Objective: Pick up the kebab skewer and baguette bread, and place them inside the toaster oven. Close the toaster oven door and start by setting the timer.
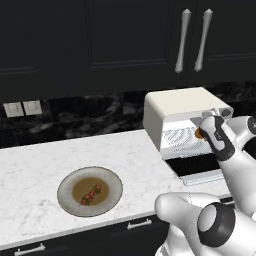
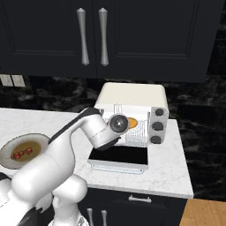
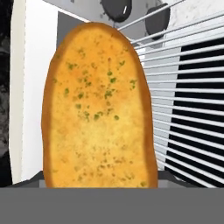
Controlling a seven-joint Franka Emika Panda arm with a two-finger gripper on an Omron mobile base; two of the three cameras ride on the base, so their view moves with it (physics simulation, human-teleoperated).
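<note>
Evidently the baguette bread [image 3: 98, 109] is being delivered: the gripper [image 1: 206, 131] clamps it at the mouth of the toaster oven [image 1: 181, 106], just over the wire rack [image 3: 188, 100], so the next move calls for letting it down onto the bars and backing out above the toaster oven door [image 2: 118, 158], which lies flat at 6 o'clock of the cavity. Meanwhile the kebab skewer [image 1: 90, 194] waits on its plate [image 1: 65, 186] on the marble counter [image 1: 35, 165], well apart at 9 o'clock of the oven, and the dark knobs [image 2: 157, 126] beside the opening look like the only thing to brush against.
</note>
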